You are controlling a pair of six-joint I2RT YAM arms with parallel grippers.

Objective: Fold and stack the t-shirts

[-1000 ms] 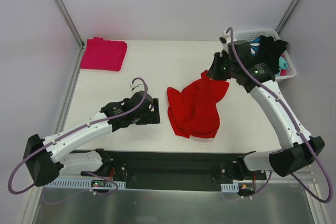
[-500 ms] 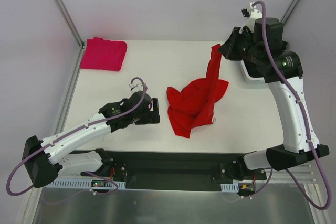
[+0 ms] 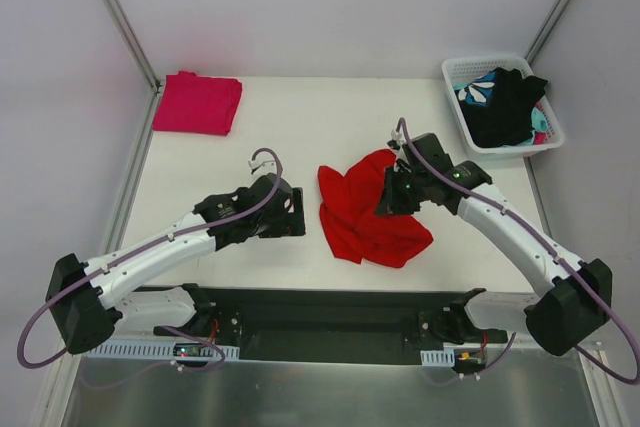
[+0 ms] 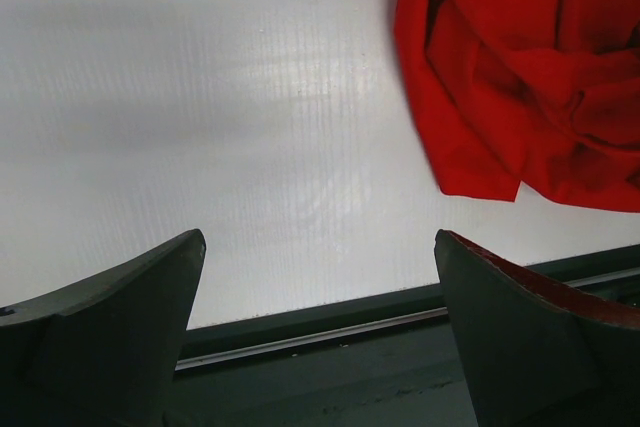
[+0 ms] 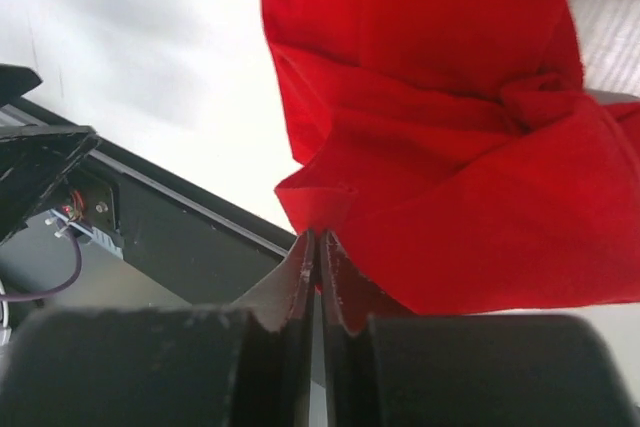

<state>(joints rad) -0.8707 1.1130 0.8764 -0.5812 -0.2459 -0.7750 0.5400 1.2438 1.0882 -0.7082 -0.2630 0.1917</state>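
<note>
The bright red t-shirt (image 3: pixel 362 219) lies crumpled in the middle of the table, also showing in the left wrist view (image 4: pixel 510 77) and filling the right wrist view (image 5: pixel 450 127). My right gripper (image 3: pixel 393 197) hangs low over the shirt's right side, its jaws pressed together on a fold of red cloth at the tips (image 5: pixel 317 239). My left gripper (image 3: pixel 298 215) rests just left of the shirt, apart from it, with wide open jaws and nothing between them (image 4: pixel 318 247). A folded magenta-pink t-shirt (image 3: pixel 197 102) lies at the back left corner.
A white basket (image 3: pixel 480 60) at the back right holds a black garment (image 3: pixel 505 112) and a teal-and-white patterned one (image 3: pixel 478 90). A dark rail (image 4: pixel 330 347) runs along the table's near edge, close below the left gripper.
The right arm, which held the red cloth lifted high near the basket, has swung down and toward the table's middle; the shirt has bunched up again. The left arm has not moved.
</note>
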